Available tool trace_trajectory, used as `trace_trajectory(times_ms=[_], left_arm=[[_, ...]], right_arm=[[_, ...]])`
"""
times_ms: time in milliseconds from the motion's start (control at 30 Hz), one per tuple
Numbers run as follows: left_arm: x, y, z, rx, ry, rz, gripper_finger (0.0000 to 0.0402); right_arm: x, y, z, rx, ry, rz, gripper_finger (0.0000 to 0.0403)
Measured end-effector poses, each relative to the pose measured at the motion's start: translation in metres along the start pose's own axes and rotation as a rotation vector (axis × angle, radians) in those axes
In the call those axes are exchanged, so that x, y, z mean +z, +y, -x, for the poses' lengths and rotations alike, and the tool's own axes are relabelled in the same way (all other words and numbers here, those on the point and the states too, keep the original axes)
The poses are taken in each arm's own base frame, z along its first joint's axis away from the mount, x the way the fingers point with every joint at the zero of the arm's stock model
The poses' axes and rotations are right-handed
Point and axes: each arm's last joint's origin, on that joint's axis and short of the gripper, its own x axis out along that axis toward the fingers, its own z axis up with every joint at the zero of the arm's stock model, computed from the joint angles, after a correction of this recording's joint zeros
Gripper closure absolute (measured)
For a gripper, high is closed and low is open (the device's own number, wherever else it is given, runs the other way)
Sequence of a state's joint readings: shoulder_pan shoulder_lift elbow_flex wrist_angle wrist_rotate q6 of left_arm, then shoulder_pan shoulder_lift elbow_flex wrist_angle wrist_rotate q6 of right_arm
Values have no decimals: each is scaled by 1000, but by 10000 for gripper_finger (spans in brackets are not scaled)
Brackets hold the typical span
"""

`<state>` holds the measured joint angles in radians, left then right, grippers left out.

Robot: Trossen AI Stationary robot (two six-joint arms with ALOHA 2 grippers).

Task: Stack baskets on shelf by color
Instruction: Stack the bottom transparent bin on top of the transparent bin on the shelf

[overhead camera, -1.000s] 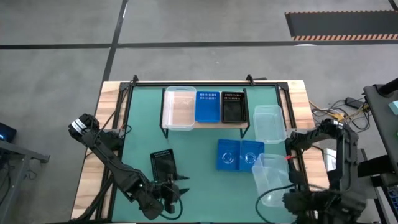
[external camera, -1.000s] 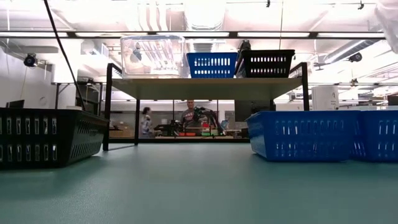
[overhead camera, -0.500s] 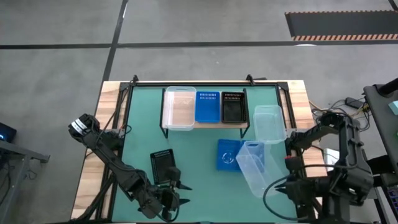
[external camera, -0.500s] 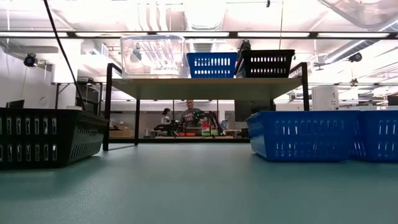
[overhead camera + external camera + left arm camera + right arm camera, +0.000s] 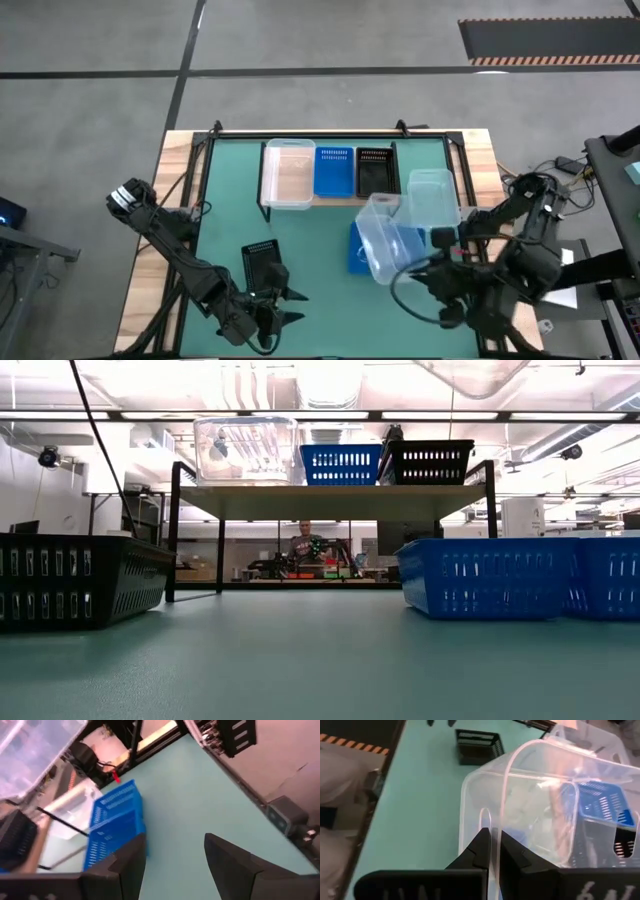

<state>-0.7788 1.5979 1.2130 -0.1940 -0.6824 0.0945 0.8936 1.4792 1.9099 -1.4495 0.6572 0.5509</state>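
Holding: I have the right gripper (image 5: 491, 851) clamped on the rim wall of a clear tub (image 5: 392, 237), jaws closed on the thin plastic, one each side of it.
Carried tub: lifted off the worktop (image 5: 230, 200) and tilted, over the blue baskets on the right half, just in front of the shelf's right end.
Left gripper (image 5: 283, 305): near the front edge of the worktop, left of centre, jaws open and holding nothing; the wrist view shows bare green surface between them.
Shelf (image 5: 330, 197): along the back of the worktop, centred. On its board, from left end to right end: a clear tub on the shelf (image 5: 289, 174), a blue basket on the shelf (image 5: 334, 171), a black basket on the shelf (image 5: 374, 172). I see the same row in the low view.
Loose black basket (image 5: 263, 266): on the worktop front left, just behind the left gripper.
Loose blue baskets (image 5: 358, 250): on the worktop right of centre, side by side, partly covered by the carried tub.
Second loose clear tub (image 5: 436, 195): on the worktop beside the shelf's right end, near the right edge.
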Motion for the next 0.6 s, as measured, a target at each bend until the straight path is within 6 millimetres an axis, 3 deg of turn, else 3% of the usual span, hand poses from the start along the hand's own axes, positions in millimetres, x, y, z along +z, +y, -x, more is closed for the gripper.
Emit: trace_trajectory(times_ms=[333, 600], left_arm=[[-25, 24, 28, 139, -12, -8, 217], [-29, 53, 62, 195, -108, -40, 217]], right_arm=[[27, -34, -17, -68, -35, 1, 394], [50, -68, -19, -118, -121, -31, 394]])
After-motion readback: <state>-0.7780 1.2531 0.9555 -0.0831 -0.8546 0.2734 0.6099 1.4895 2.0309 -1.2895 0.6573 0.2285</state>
